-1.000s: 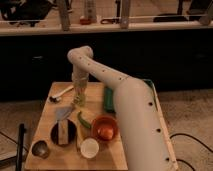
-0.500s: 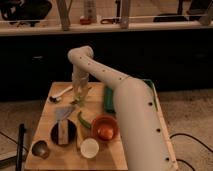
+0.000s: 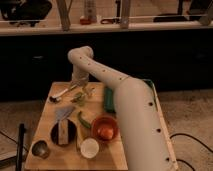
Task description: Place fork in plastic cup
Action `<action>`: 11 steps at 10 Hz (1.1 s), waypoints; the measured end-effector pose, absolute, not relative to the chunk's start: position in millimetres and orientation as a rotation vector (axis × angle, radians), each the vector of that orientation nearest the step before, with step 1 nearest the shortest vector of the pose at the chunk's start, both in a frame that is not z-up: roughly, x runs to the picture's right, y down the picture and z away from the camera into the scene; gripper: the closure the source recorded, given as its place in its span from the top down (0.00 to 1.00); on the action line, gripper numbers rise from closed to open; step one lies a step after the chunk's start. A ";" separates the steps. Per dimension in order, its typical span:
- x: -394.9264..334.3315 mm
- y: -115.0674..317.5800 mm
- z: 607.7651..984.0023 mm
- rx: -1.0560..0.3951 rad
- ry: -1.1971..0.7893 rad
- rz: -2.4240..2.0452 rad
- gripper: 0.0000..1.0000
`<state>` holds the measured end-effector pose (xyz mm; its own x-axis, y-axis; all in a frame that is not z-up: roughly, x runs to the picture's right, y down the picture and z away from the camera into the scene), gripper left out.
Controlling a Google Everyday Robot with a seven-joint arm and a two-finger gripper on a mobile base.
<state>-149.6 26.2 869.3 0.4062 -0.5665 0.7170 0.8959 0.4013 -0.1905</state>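
Note:
The arm reaches over the wooden table (image 3: 130,160) to its far left part. My gripper (image 3: 80,91) hangs there, low over the table. A pale utensil that looks like the fork (image 3: 62,93) lies slantwise just left of the gripper, its far end close to it. A small see-through shape right under the gripper may be the plastic cup (image 3: 83,97); the arm partly hides it, and I cannot tell whether the gripper touches it.
An orange bowl (image 3: 105,128) stands at the middle front, with a white round cup (image 3: 90,148) before it. A dark metal cup (image 3: 40,149) is at the front left, next to a black plate (image 3: 56,135). A green flat thing (image 3: 108,100) lies behind the bowl.

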 end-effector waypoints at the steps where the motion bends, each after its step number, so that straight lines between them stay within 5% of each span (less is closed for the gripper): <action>1: -149.6 26.1 869.3 -0.623 -0.615 -1.002 0.80; 11: -147.9 26.4 868.7 -0.616 -0.620 -1.006 0.80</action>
